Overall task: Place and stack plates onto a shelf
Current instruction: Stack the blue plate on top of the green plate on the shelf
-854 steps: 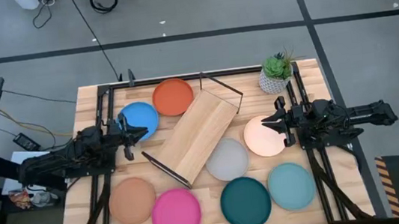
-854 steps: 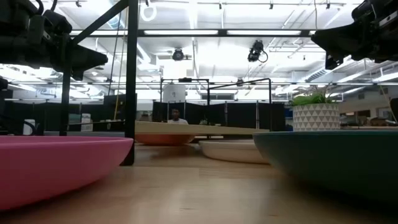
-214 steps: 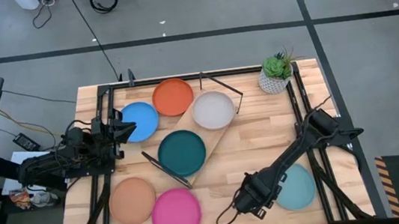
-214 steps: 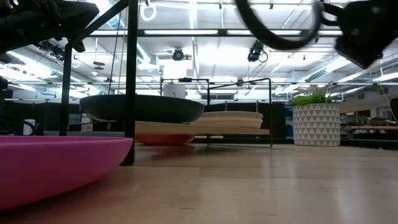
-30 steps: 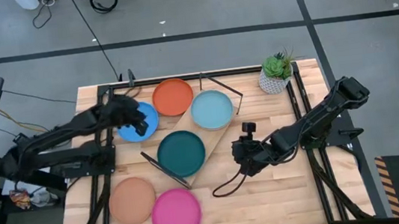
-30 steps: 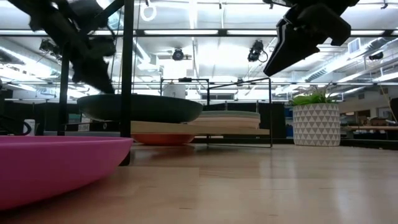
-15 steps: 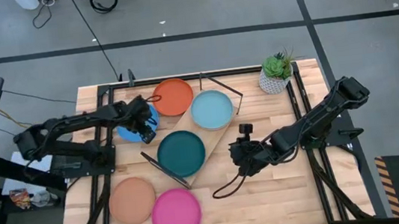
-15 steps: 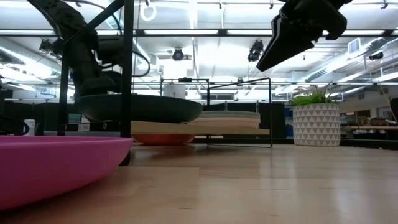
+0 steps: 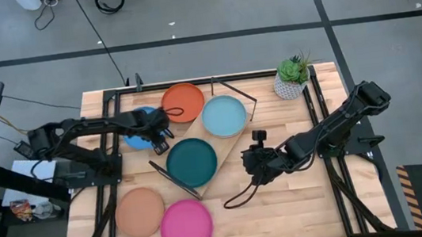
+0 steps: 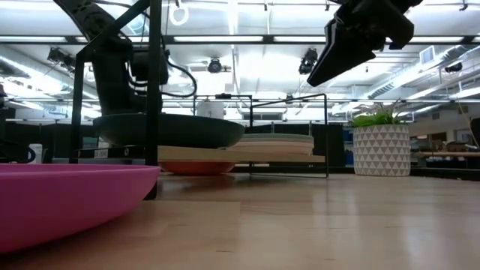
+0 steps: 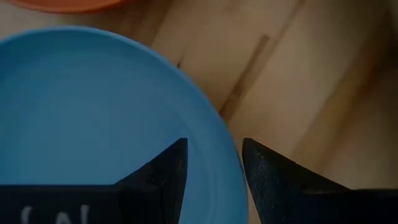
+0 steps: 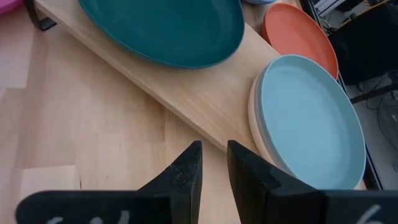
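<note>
Near the surface's far-left corner, the open left gripper (image 11: 213, 171) straddles the blue plate (image 11: 93, 118) rim; a shallow bite risks slipping.

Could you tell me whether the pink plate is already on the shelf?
No, the pink plate lies on the tabletop near the front edge, apart from the shelf, which holds the dark teal plate and the light teal plate.

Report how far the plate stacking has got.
Done: dark teal plate and a stack topped by the light teal plate sit on the shelf. In hand: left hand, open, straddles the blue plate's rim. Left: orange, tan, pink.
</note>
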